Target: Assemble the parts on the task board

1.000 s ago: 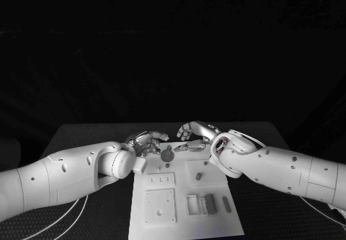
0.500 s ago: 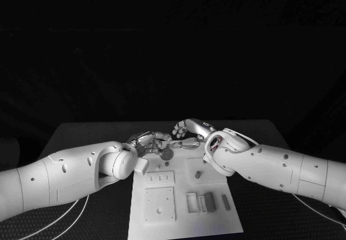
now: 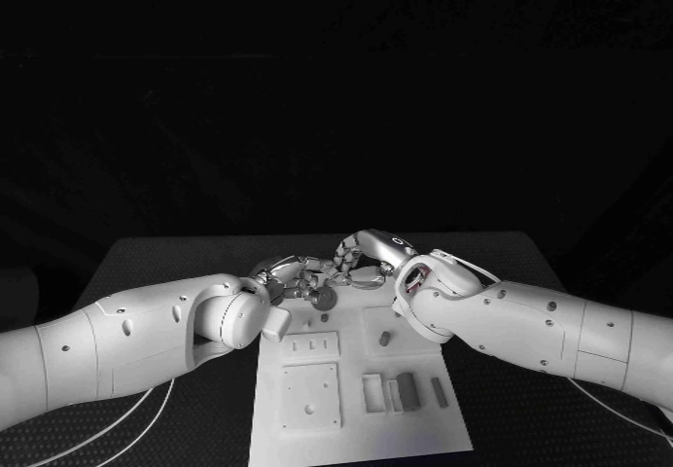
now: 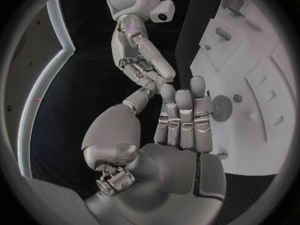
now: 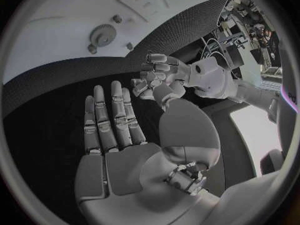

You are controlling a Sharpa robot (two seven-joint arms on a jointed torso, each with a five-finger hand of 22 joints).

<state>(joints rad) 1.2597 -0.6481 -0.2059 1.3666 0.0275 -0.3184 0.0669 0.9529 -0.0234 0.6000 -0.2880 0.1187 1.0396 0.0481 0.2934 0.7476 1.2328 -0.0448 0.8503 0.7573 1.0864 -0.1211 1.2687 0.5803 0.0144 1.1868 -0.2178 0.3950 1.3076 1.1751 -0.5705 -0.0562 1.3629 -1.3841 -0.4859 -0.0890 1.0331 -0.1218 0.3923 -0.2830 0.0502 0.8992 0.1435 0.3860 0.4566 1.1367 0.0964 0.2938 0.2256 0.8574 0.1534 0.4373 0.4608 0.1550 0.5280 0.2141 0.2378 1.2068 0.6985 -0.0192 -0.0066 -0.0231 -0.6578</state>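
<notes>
Hovering both hands over the task board's (image 3: pixel 358 428) far end, I judge a pick is coming. My left hand (image 3: pixel 288 275) is mostly closed and my right hand (image 3: pixel 361 258) is part open, holding nothing. The round grey part (image 3: pixel 324 301) lies at the board's 12 o'clock, awaiting a grasp.

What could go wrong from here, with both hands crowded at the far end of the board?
1. The left hand and right hand sit very close together over the board's far end; their fingers could collide.
2. The left hand is mostly closed and the right hand is part open and empty, right next to the round grey part; a sweep could knock it out of place.
3. The right arm hangs over the task board near the small grey peg; lowering it might brush that peg.
</notes>
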